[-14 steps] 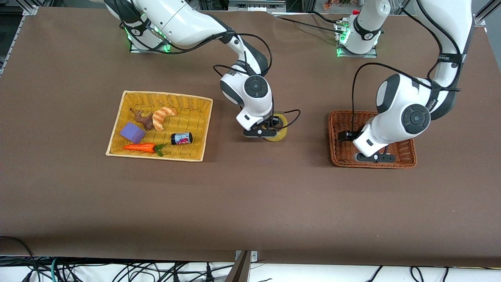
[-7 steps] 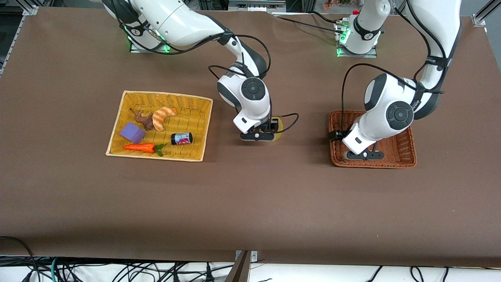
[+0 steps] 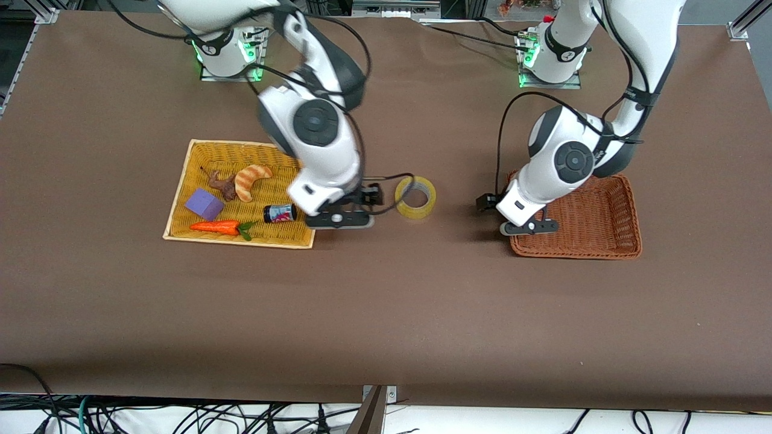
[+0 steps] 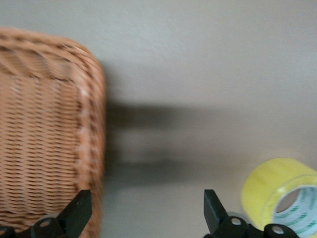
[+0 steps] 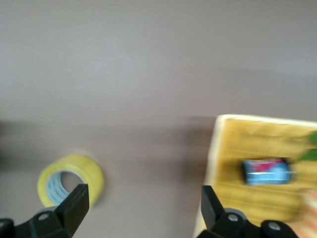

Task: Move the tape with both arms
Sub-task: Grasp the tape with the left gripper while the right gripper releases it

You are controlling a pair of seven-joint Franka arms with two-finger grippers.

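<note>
A roll of yellowish packing tape (image 3: 415,198) lies flat on the brown table (image 3: 386,313) midway between two baskets, held by neither arm, as a two-arm handover reaches its halfway point. The right gripper (image 3: 338,220) hangs over the table at the edge of the pale yellow wicker tray (image 3: 181,199), just beside the tape on the side toward the right arm's end, its fingers (image 5: 74,203) spread wide with nothing between them; the right wrist view shows the roll off to one side of those fingers rather than between them. The tray holds a croissant (image 3: 250,181), a purple block (image 3: 204,204), a toy carrot (image 3: 217,227), a dark brown lump (image 3: 224,185) and a small dark can (image 3: 280,213). The left gripper (image 3: 529,226) hovers over the rim of the reddish-brown wicker basket (image 3: 609,241) on its tape-facing side, fingers (image 4: 77,213) likewise wide apart and empty, with the tape at the edge of its wrist view. By the look of things the right arm's share is done and the pickup by the left arm is the step in hand: that calls for the left gripper to cross the bare stretch of table to the roll, straddle its wall through the wide hole or across its width, close, and carry it into the reddish-brown basket
</note>
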